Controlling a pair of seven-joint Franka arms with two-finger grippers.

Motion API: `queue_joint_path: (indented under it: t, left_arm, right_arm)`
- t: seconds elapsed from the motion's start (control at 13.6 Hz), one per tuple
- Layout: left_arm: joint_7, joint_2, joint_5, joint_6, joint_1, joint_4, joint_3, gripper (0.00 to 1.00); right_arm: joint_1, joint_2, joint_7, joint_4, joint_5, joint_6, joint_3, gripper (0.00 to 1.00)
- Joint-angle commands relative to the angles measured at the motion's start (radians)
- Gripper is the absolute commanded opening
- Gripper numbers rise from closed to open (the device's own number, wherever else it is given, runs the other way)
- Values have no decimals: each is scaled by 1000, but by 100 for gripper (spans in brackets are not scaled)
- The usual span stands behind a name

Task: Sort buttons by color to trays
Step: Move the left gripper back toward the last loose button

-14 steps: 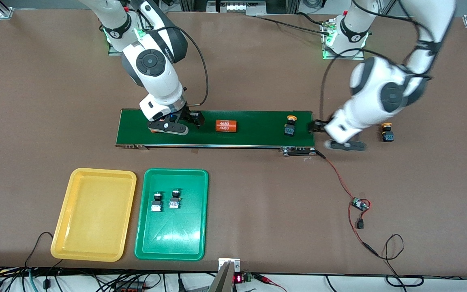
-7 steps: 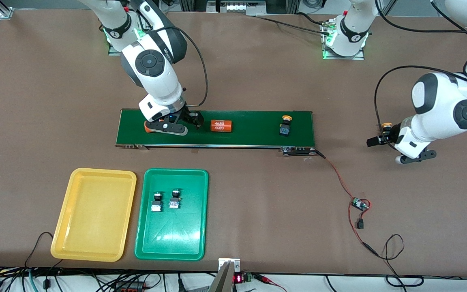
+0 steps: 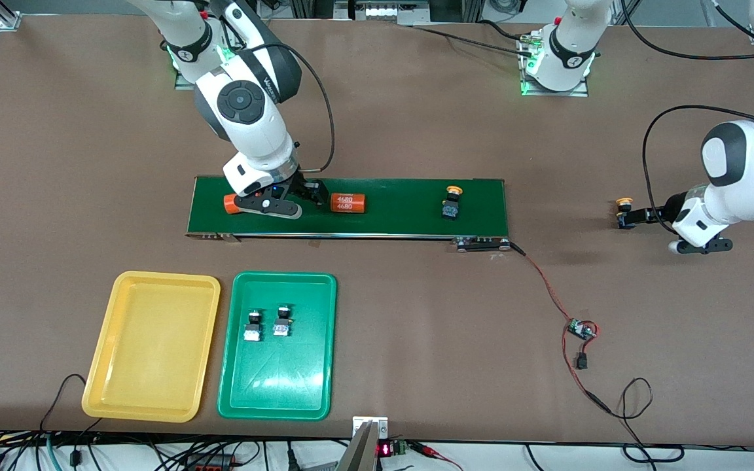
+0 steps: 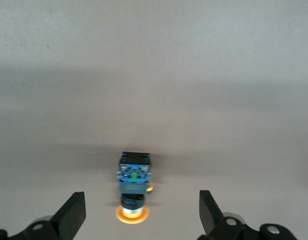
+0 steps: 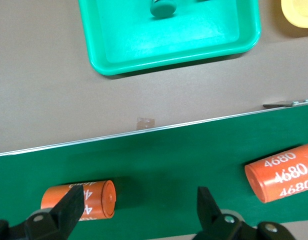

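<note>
One yellow-capped button (image 3: 452, 203) rides on the dark-green belt. A second yellow-capped button (image 3: 624, 212) lies on the bare table toward the left arm's end. My left gripper (image 3: 633, 217) is low beside it and open; in the left wrist view this button (image 4: 134, 181) lies between the open fingertips (image 4: 74, 212), untouched. Two green-capped buttons (image 3: 253, 325) (image 3: 283, 320) lie in the green tray (image 3: 279, 386). Beside it is the yellow tray (image 3: 154, 353). My right gripper (image 3: 275, 199) hangs open over the belt, holding nothing.
The conveyor belt (image 3: 410, 216) carries two orange "4680" cylinders, one (image 3: 348, 203) beside my right gripper and one (image 5: 81, 200) partly under it. A red wire runs from the belt to a small circuit board (image 3: 580, 329). Cables lie along the table's near edge.
My left arm swung away from the belt's end to the yellow button on the table. The belt carried the cylinders and its button toward the right arm's end. The right gripper stayed put.
</note>
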Motion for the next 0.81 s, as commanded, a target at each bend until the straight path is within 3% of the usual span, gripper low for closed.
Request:
queue_joint_path:
  t: [0.0, 0.74]
  left_arm:
    - [14, -2, 62, 92, 8, -82, -10, 100]
    - [81, 68, 137, 174, 28, -85, -7, 100]
  right_arm:
    - [-5, -3, 15, 9, -20, -9, 5, 100]
    - [-5, -3, 15, 9, -20, -9, 5, 100]
